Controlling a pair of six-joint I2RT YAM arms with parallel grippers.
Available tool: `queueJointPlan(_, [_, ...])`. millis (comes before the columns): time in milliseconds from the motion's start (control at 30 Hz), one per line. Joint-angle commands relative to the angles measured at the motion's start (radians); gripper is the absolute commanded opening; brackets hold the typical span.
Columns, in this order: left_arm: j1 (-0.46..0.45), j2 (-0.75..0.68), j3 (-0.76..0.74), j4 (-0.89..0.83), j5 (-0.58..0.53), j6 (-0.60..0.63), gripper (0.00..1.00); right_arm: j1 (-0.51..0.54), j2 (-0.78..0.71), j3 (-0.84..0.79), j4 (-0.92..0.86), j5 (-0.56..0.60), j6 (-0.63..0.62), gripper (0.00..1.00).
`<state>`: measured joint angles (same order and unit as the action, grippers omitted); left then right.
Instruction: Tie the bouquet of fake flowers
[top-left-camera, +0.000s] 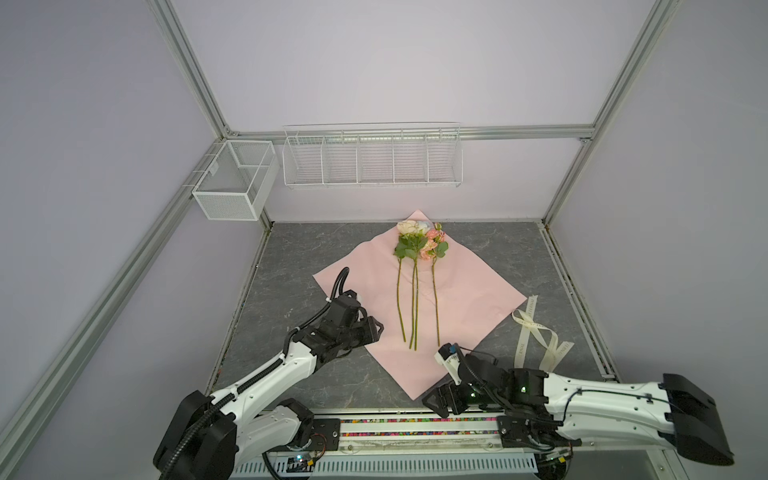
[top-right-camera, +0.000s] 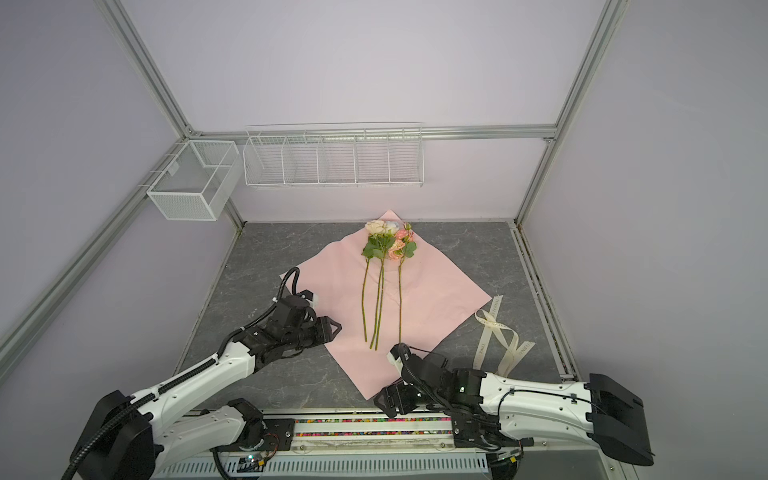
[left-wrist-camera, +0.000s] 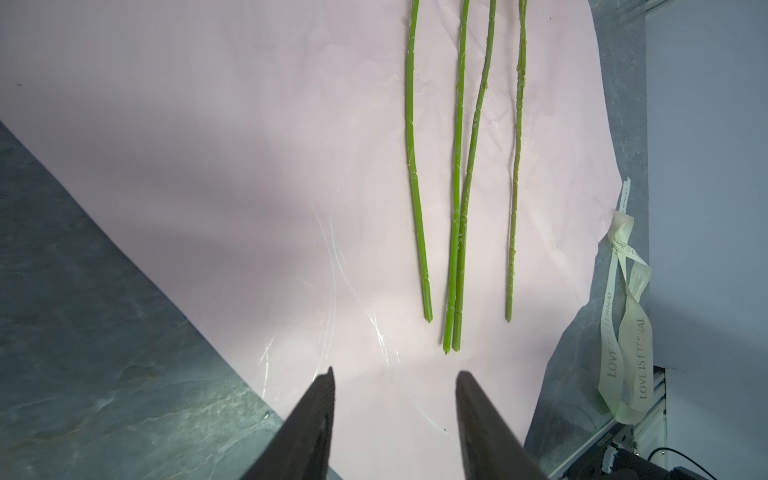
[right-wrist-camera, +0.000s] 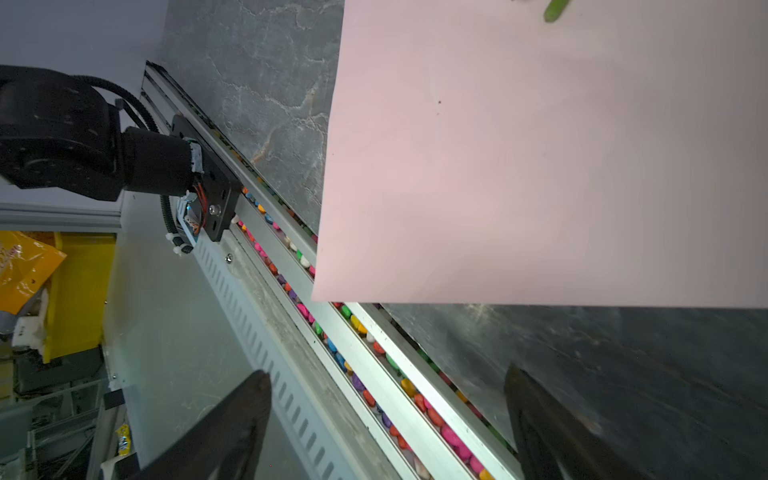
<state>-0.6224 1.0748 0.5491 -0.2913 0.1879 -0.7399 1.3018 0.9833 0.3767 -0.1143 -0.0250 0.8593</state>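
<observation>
The bouquet of fake flowers (top-left-camera: 419, 243) (top-right-camera: 388, 244) lies loose on a pink paper sheet (top-left-camera: 465, 303), blooms at the far end and several thin green stems (left-wrist-camera: 456, 216) running toward the near edge. My left gripper (top-left-camera: 376, 328) (left-wrist-camera: 395, 372) hovers over the sheet's left part, a little short of the stem ends, open with nothing between its fingers. My right gripper (top-left-camera: 432, 405) (right-wrist-camera: 386, 374) hangs open and empty over the front rail by the sheet's near corner. One stem tip (right-wrist-camera: 555, 10) shows in the right wrist view.
A cream printed ribbon (top-left-camera: 536, 338) (left-wrist-camera: 623, 324) lies looped on the grey tabletop, right of the sheet. A wire rack (top-left-camera: 372, 156) hangs on the back wall and a mesh basket (top-left-camera: 232, 183) on the left wall. A rail full of coloured beads (right-wrist-camera: 365, 332) runs along the front edge.
</observation>
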Motion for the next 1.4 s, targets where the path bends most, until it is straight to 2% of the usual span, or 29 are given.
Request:
queueJointPlan(0, [-0.004,-0.052,-0.036,-0.038,0.032,-0.006,0.48,0.07,0.029,-0.004,0.108,0.089,-0.016,0.9])
queueJointPlan(167, [-0.005,-0.069,-0.062,-0.047,0.052,-0.01,0.48,0.095,0.103,-0.017,0.189,0.095,-0.031,0.89])
queueJointPlan(400, [-0.005,-0.082,-0.061,-0.074,0.048,-0.014,0.48,0.093,0.209,0.05,0.226,0.119,-0.112,0.89])
queueJointPlan(567, [-0.006,-0.103,-0.03,-0.119,0.028,0.01,0.48,0.079,0.207,0.088,0.192,0.244,-0.151,0.89])
queueJointPlan(700, [-0.006,-0.127,-0.019,-0.123,0.015,0.028,0.49,0.011,0.208,0.117,0.155,0.289,-0.167,0.89])
queueJointPlan(933, [-0.005,-0.128,0.017,-0.115,0.002,0.059,0.49,-0.112,0.257,0.211,0.059,0.289,-0.225,0.89])
queueJointPlan(1067, [-0.005,-0.091,0.031,-0.08,0.039,0.077,0.47,-0.197,0.287,0.249,0.02,0.243,-0.217,0.89])
queueJointPlan(1367, [-0.016,-0.039,0.025,0.032,0.132,0.08,0.33,-0.337,0.416,0.337,-0.045,0.139,-0.192,0.89])
